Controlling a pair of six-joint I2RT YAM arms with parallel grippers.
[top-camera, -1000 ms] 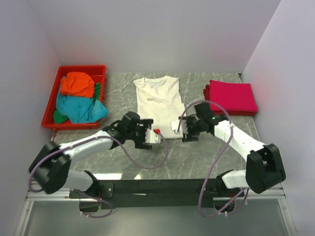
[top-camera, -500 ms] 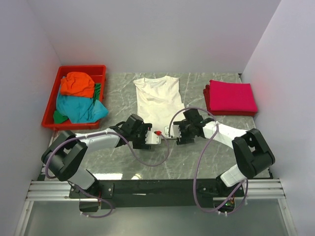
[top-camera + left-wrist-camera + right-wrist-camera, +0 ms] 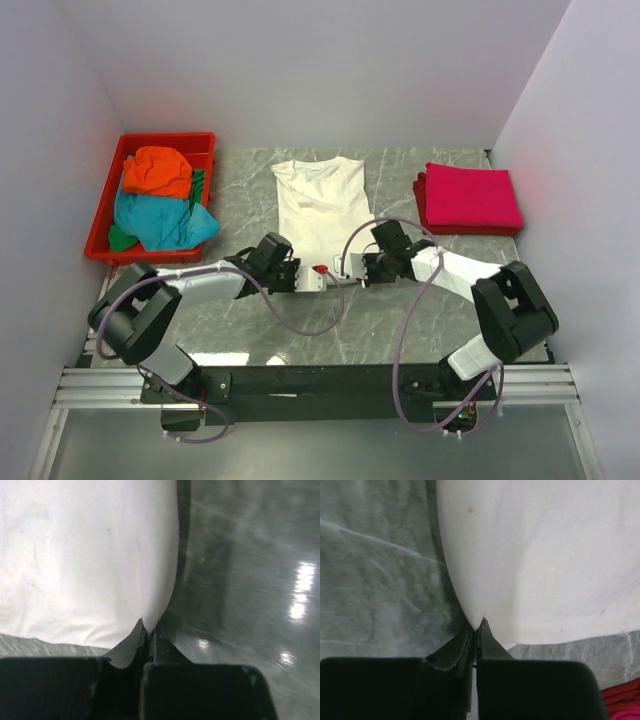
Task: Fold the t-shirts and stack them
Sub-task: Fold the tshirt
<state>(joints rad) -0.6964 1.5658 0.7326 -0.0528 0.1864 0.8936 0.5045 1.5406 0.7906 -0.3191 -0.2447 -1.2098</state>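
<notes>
A moment ago both my jaws stood wide. Now the left jaws and the right jaws each pinch a near hem corner of the white shirt [image 3: 322, 200], which lies flat mid-desk [image 3: 400, 320]. I think the fold can begin.

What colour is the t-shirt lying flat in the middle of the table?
The t-shirt is cream-white, plain with no pattern; the top external view shows it best.
</notes>
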